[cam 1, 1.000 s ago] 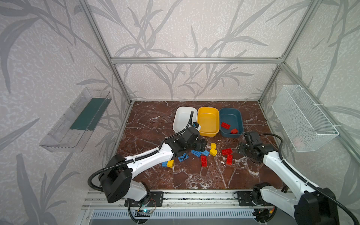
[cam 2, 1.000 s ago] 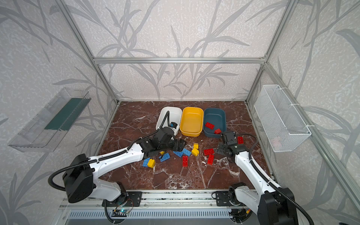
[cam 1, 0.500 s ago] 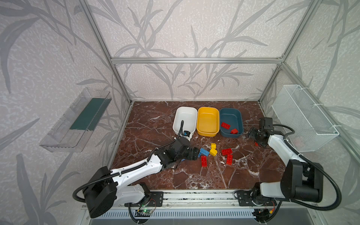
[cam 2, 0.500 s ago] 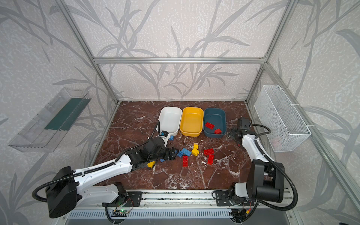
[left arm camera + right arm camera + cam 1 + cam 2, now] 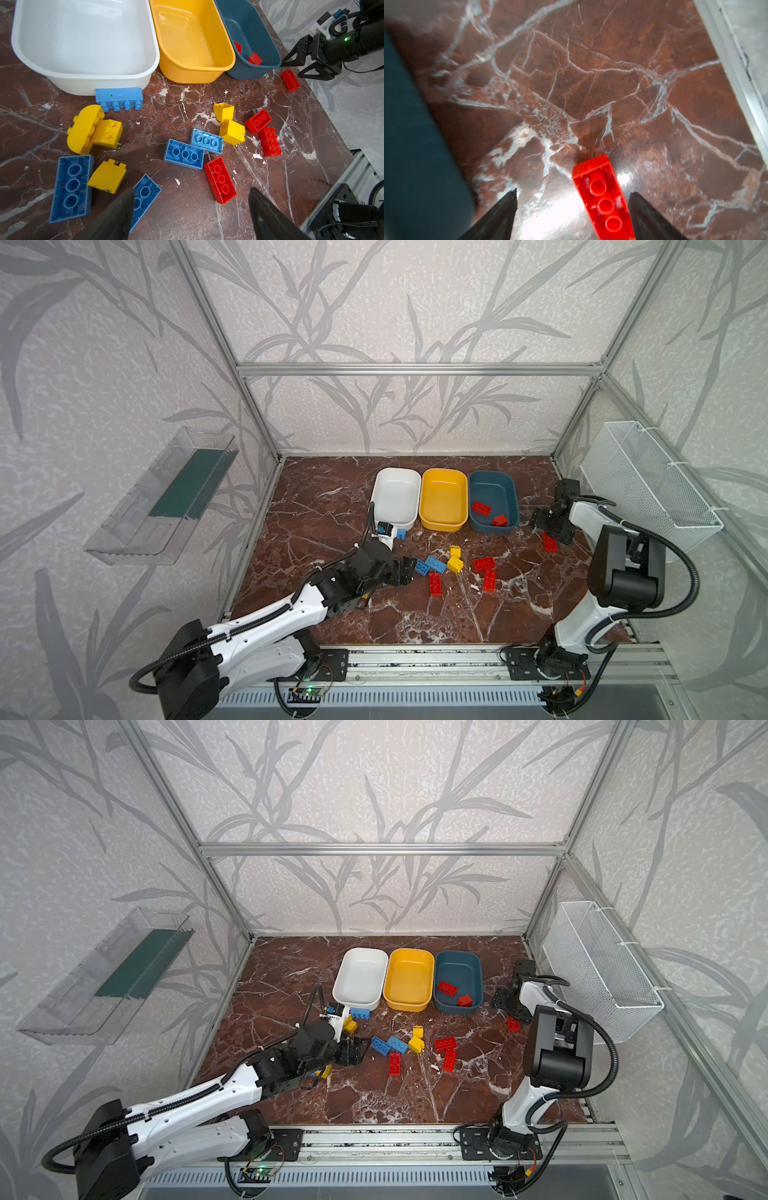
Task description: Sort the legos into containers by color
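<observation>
Lying between the spread fingers of the right end effector (image 5: 290,70), with nothing pinched, the lone red oblong studded plastic brick (image 5: 604,199) is set off-centre, closer to one finger than the other. Its long axis runs along the fingers' reach, so a closing would be made across its short width. In both top views it is placed on the brown marble bench (image 5: 332,497) just right of the dark teal-blue plastic tub (image 5: 492,489), on the near side of the end effector, its length running roughly near to far. The right arm is judged by far the nearer. The left end effector (image 5: 191,188), likewise spread and empty, is held well apart over the middle scatter of blue, yellow and red bricks. The off-centre lie is shown only by the right wrist view, where the tub is reduced to a blurred dark wall. The two red bricks lying in that tub are shown by the top views, and the end effector's tips near the brick's far end are given by the left wrist view.
</observation>
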`<state>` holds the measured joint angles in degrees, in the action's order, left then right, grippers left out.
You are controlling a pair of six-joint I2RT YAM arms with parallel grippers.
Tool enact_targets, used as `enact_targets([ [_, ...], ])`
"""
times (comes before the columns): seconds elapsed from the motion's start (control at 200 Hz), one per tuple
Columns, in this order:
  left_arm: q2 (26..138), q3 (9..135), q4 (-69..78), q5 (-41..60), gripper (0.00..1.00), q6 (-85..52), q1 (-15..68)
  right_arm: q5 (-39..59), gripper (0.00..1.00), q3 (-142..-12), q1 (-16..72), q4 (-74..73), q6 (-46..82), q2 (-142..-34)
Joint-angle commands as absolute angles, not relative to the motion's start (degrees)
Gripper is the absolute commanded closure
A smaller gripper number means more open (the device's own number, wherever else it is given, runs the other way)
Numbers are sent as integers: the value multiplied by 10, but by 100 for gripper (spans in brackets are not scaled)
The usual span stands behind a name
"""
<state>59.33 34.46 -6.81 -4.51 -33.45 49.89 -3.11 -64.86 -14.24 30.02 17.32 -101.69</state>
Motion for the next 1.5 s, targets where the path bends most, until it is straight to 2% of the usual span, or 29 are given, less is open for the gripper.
enact_targets([
  [0.0,595,337,-69,-63,15,-333,500,-44,14,-655,-156,335,154,-1025],
  [0.18,603,336,-66,-58,15,-330,500,-38,18,-668,-160,349,147,-1052],
  [0.305,603,335,-65,-59,15,-330,500,-35,33,-660,-159,349,150,-1054],
  [0.38,603,333,-63,-54,15,-330,500,-38,49,-656,-160,348,151,-1052],
  [0.425,602,332,-63,-53,15,-329,500,-38,56,-655,-160,348,154,-1051],
  [0.67,598,329,-63,-53,15,-330,500,-43,77,-660,-160,359,162,-1045],
  [0.77,598,329,-64,-56,15,-329,500,-40,82,-658,-157,364,166,-1025],
  [1.015,598,346,-97,-68,13,-330,500,-23,83,-652,-113,364,169,-924],
  [1.165,596,355,-128,-77,1,-348,501,5,83,-669,-67,358,167,-885],
  [1.494,633,424,-241,-78,1,-383,506,75,82,-687,53,223,192,-880],
])
